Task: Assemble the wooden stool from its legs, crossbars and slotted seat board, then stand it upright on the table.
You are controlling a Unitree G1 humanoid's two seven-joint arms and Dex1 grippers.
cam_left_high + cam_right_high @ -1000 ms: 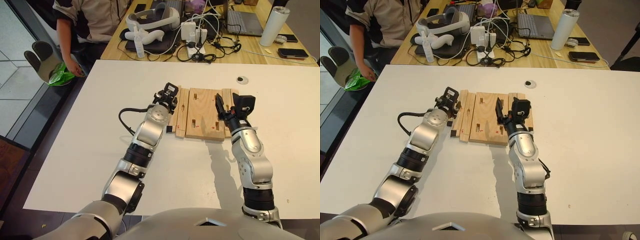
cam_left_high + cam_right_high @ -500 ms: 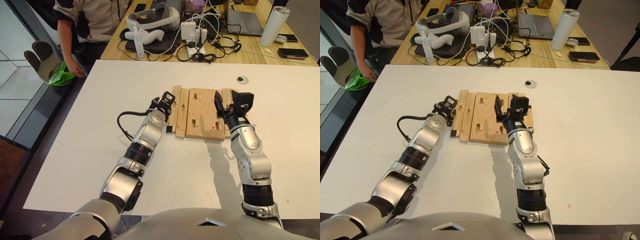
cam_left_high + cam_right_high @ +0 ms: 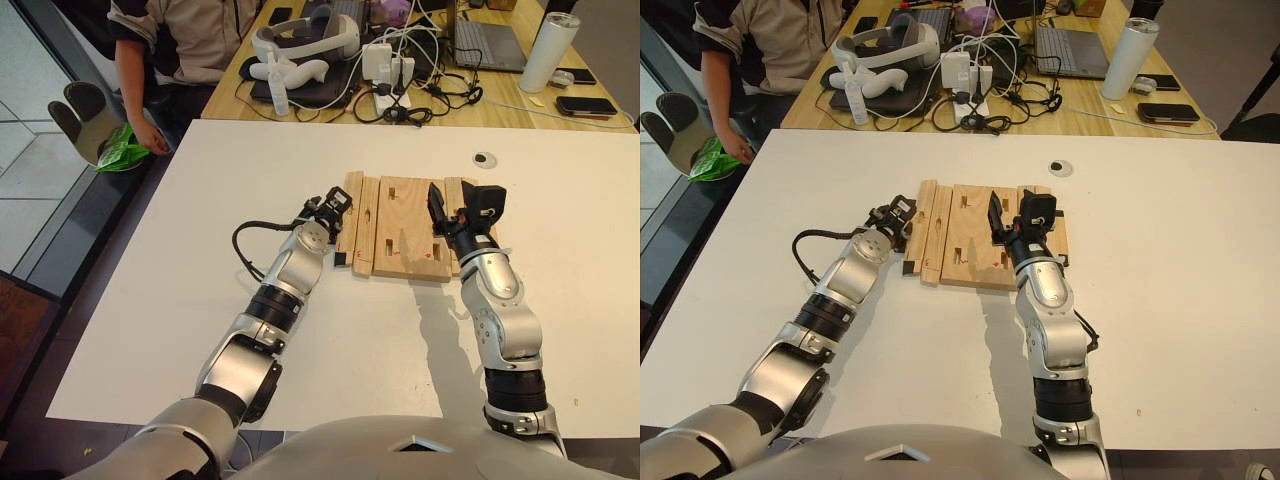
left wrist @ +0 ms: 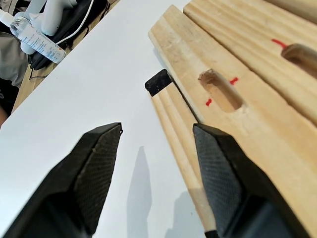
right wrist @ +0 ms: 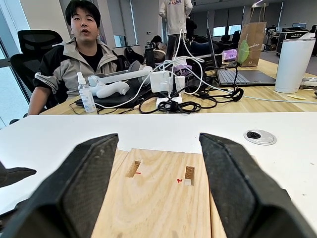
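Toward the surface's far edge, seat board and slotted bars lie flat, unassembled. My left jaws, wide, have sunk to the thin black-tipped crossbar at the parts' left edge. My right jaws, wide, hover over the board. Pickup likely next.

No legible words or nos. on the parts; only signs there are short red pen marks on the wood. Slotted seat board: one red tick beside each of its 2 far slots. Wooden rail: 2 red ticks flanking its oval hole. Next board: red stroke by its hole. Print on paper bag too small to read.
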